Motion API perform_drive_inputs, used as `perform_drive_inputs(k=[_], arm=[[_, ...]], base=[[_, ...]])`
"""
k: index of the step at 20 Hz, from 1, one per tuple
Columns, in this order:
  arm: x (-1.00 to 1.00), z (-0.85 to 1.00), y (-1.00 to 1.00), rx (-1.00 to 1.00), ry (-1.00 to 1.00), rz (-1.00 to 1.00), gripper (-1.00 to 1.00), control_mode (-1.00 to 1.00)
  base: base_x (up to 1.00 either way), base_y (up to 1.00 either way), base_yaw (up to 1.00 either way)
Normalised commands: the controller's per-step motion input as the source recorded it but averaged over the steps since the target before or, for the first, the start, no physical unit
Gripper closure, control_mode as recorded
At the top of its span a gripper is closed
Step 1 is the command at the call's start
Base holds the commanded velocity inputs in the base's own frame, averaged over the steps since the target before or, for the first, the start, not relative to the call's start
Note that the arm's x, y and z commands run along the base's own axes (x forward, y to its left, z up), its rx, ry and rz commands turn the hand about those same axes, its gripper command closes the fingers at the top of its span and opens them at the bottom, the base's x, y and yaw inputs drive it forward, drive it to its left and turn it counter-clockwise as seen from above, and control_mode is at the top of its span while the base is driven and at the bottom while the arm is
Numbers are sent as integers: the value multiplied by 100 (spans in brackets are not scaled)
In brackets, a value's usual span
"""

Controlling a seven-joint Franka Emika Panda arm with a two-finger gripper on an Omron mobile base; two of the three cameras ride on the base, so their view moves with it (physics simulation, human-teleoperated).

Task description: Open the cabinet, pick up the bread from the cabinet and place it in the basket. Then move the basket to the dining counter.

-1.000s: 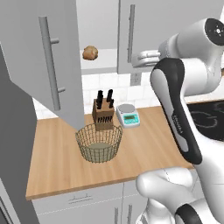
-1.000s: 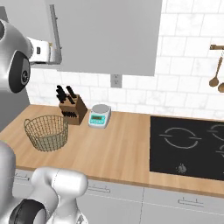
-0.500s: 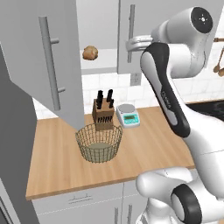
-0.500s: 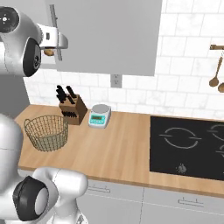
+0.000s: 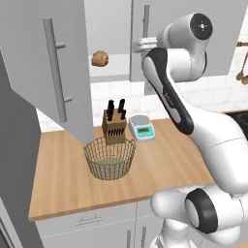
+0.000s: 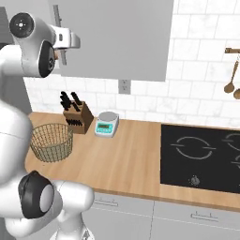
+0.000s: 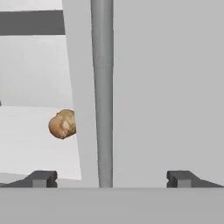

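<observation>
Facing the cabinet (image 5: 160,38), the jaws spread wide and grasp nothing; the bread (image 7: 62,124) sits on the shelf at nine o'clock, with the basket (image 5: 109,157) waiting on the tabletop (image 5: 63,179).

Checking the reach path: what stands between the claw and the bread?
In the hand view, the shut door's edge and its bar handle stand before the open claw, partly covering the bread.

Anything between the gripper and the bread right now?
Yes. In the hand view the closed right cabinet door and its bar handle face the open gripper and hide the edge of the bread on the shelf.
</observation>
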Motion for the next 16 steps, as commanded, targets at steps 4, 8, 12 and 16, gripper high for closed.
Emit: perform_drive_inputs(k=[4, 8, 12, 16], arm=[[53, 1, 9, 0, 0, 0, -100, -100], [56, 0, 9, 0, 0, 0, -100, -100], [64, 0, 8, 0, 0, 0, -100, -100], [66, -4, 13, 0, 0, 0, -100, -100]], base=[[0, 0, 0], [0, 0, 0], [0, 0, 0], [0, 0, 0]])
